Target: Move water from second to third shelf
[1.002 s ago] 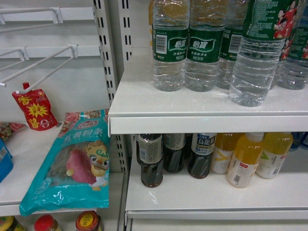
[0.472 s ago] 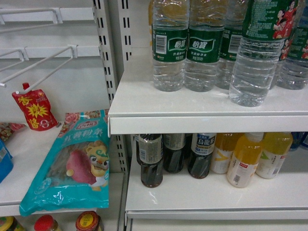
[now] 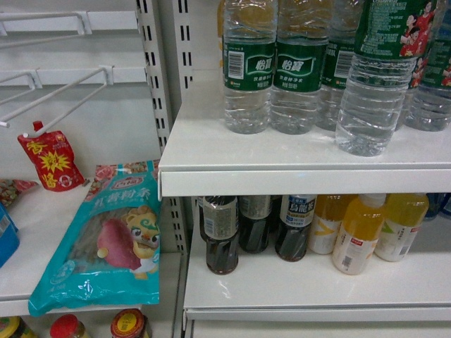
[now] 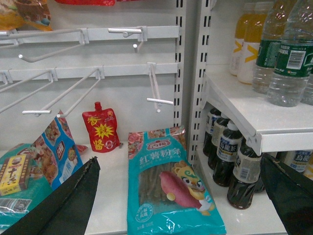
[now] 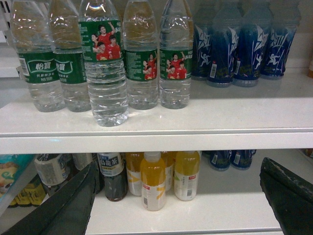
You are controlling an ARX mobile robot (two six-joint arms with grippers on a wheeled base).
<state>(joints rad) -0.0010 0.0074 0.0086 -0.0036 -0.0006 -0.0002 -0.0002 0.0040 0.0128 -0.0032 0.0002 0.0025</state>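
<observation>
Your water bottle [image 5: 105, 73] looked full, heavy and slippery; you would grab its ribbed middle. Both grippers were wide open, empty.

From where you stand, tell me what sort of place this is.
Most likely a shop aisle: slotted white shelving carrying rows of matching water bottles and juice bottles, with display hooks and a packaged snack bag alongside.
</observation>
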